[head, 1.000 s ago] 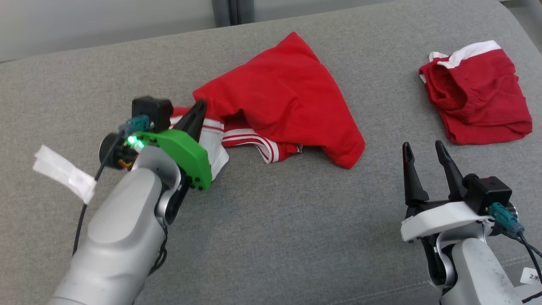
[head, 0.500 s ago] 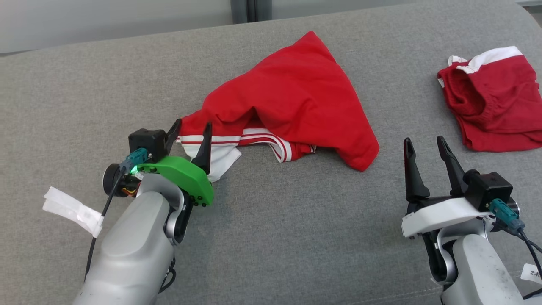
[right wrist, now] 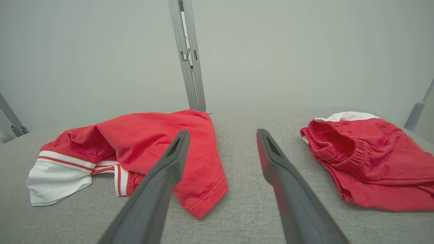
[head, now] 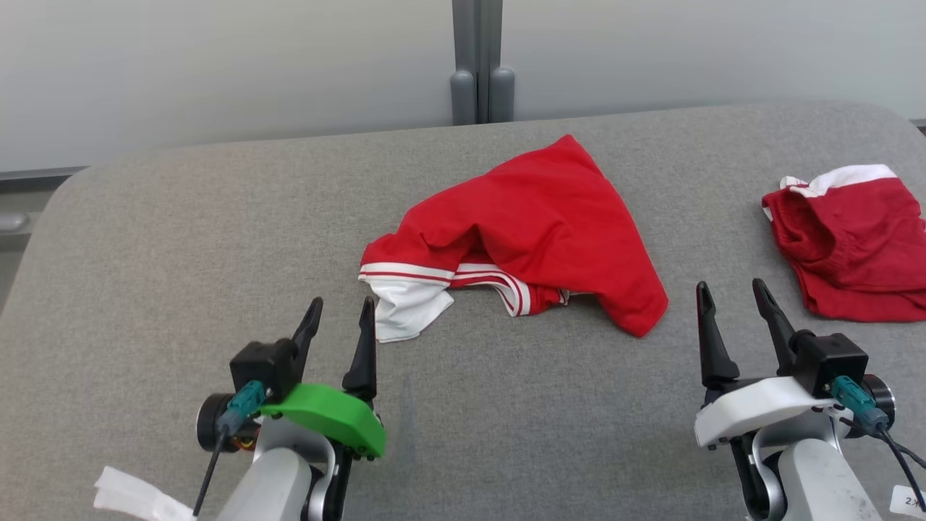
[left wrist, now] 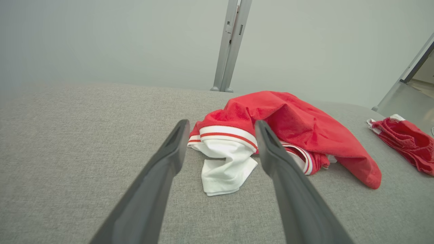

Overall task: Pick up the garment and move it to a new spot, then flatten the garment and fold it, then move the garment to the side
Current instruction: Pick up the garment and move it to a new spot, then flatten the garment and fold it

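The garment is a crumpled red piece with a white, red-striped hem, lying in the middle of the grey padded surface. Its white hem end points toward my left gripper, which stands open a short way in front of it, touching nothing. In the left wrist view the garment lies just beyond the open left gripper. My right gripper is open and empty, to the right of the garment's red corner. From the right wrist, the garment sits left of the right gripper.
A second red garment with a white band lies bunched at the right edge, also seen as the second garment to the right of my right fingers. A pale wall with a grey post stands behind the surface's far edge.
My left gripper opened, let go of the garment's white hem, and drew back toward the near edge. The garment stays down. The camera has tilted up. The right gripper has moved only a little.
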You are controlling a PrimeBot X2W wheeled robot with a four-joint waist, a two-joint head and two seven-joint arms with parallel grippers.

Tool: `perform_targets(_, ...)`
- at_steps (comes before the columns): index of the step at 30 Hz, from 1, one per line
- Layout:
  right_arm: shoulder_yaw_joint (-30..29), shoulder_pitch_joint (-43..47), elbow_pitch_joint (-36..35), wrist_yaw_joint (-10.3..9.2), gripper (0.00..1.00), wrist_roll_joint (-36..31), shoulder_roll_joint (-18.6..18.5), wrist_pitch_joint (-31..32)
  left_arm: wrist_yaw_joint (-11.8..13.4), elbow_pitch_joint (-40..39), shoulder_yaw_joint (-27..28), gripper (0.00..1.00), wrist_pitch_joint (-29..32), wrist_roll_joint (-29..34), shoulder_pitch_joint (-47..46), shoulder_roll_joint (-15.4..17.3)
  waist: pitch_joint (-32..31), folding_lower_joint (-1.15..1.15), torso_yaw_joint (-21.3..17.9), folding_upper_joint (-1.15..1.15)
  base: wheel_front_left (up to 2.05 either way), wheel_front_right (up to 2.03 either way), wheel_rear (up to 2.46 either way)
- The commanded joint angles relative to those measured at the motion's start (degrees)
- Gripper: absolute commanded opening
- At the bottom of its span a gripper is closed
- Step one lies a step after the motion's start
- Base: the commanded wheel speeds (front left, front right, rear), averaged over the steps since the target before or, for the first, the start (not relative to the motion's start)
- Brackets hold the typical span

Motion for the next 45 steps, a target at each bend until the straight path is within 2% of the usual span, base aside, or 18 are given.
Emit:
perform_targets(1,0.3,1.0,-0.4,-0.11,1.00,-0.1,-0.1,-0.2,0.6,-1.4,1.0,1.00,0.0,0.7,2.4,-0.2,-2.4,0.00,2.0,0.00,0.00,0.00,0.00)
perform_targets(8,2.0,4.2,-1.3,-0.11,1.00,1.2,-0.1,-0.2,2.2,-8.9,6.7,1.00,0.0,3.9,11.2,-1.0,-3.6,0.00,2.9,0.00,0.00,0.00,0.00)
perform_targets(17,4.0,6.1,-1.0,-0.11,1.00,3.1,-0.1,-0.2,2.1,-13.8,10.4,1.00,0.0,7.4,17.7,-1.6,-4.0,0.00,3.1,0.00,0.00,0.00,0.00)
perform_targets(45,4.4,5.7,-0.6,-0.11,1.00,3.0,-0.1,-0.2,-0.2,-12.8,12.2,1.00,0.0,9.5,17.7,-2.6,-3.2,0.00,2.8,0.00,0.00,0.00,0.00)
